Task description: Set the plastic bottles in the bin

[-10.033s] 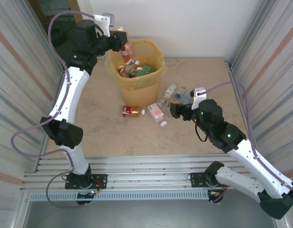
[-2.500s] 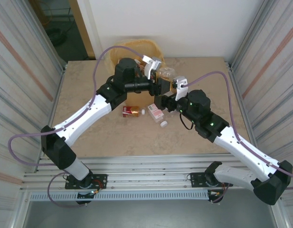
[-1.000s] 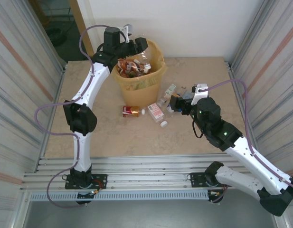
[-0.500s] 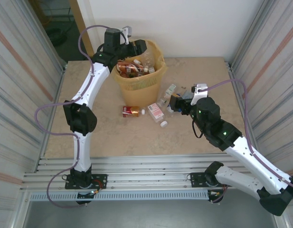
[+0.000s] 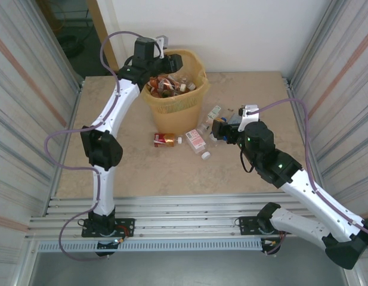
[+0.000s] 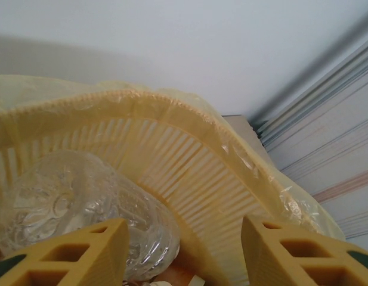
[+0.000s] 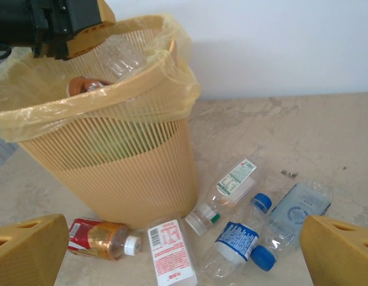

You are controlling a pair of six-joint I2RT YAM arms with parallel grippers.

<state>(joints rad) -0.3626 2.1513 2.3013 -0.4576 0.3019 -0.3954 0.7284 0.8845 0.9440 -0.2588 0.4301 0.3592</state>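
The orange-yellow bin (image 5: 173, 106) stands at the back of the table with several plastic bottles inside. My left gripper (image 5: 173, 61) hovers over its rim (image 6: 172, 113), open and holding nothing. A clear bottle (image 6: 76, 208) lies in the bin just past the left finger (image 6: 70, 253). My right gripper (image 7: 184, 241) stands open low over the loose bottles to the right of the bin (image 7: 112, 161). These are a red-labelled one (image 7: 97, 238), a white-and-red-labelled one (image 7: 170, 253), a green-labelled one (image 7: 228, 190) and two with blue caps (image 7: 237, 241).
Corrugated metal walls (image 5: 336, 89) close both sides and a white wall stands behind the bin. A white cap (image 5: 206, 155) sits on the white-and-red-labelled bottle. Bare tabletop (image 5: 130, 173) stretches in front and to the left.
The clear bottle that my left gripper held over the bin has dropped from its fingers into the bin. The right arm has edged slightly left.
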